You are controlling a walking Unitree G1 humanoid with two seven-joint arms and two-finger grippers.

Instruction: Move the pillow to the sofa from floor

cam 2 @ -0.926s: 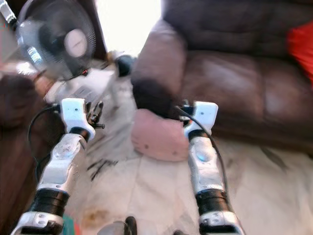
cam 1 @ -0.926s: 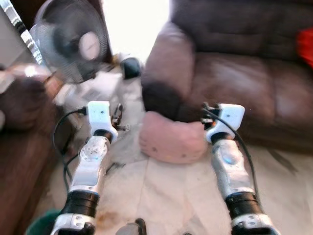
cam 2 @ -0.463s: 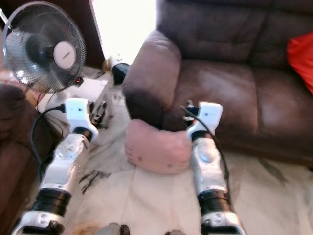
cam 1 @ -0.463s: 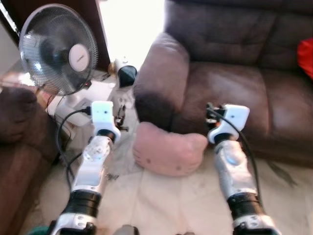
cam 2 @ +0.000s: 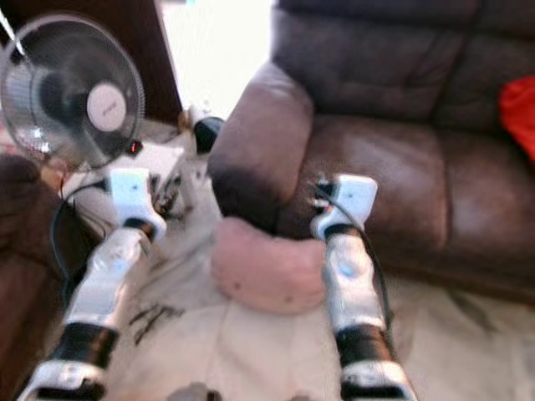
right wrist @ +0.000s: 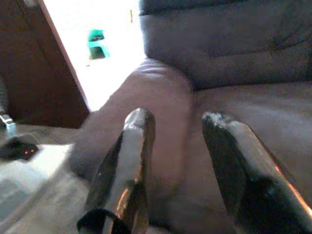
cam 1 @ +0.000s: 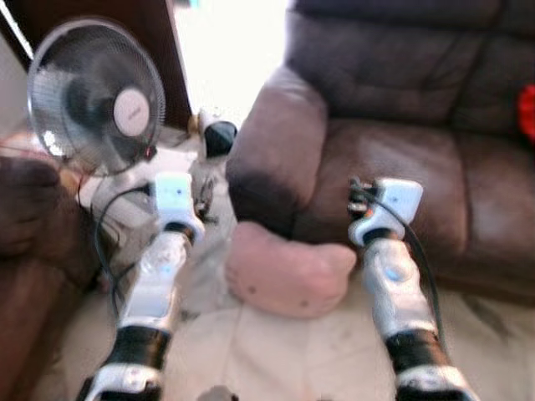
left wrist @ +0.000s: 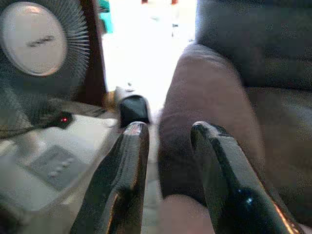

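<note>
1. Left gripper [left wrist: 165, 134]: two black fingers parted with a clear gap between them, nothing held. It hangs above the floor [cam 1: 276, 359] to the left of the pillow, aimed toward the sofa's armrest [cam 1: 280, 134].
2. Right gripper [right wrist: 178, 122]: fingers spread apart, nothing between them. It hangs at the pillow's right end, in front of the sofa's seat cushion [cam 1: 418, 167].
3. Pillow [cam 1: 288, 274]: pink, soft, lying on the floor against the foot of the sofa, just below the armrest and the front edge of the seat. Its long axis runs left to right, parallel to the sofa's front. Its right end rises in a rounded corner close beside the right wrist. Small dark marks show on its front face; blur hides what they are.
4. Pillow relative to grippers: between the two arms and lower than both, nearer to the right one; neither touches it.
5. Sofa [cam 1: 401, 100]: dark brown leather, with a red item [cam 2: 518, 109] at its far right.
6. Standing fan [cam 1: 96, 96]: on the floor at the left, beside a white base unit [cam 2: 155, 163].
</note>
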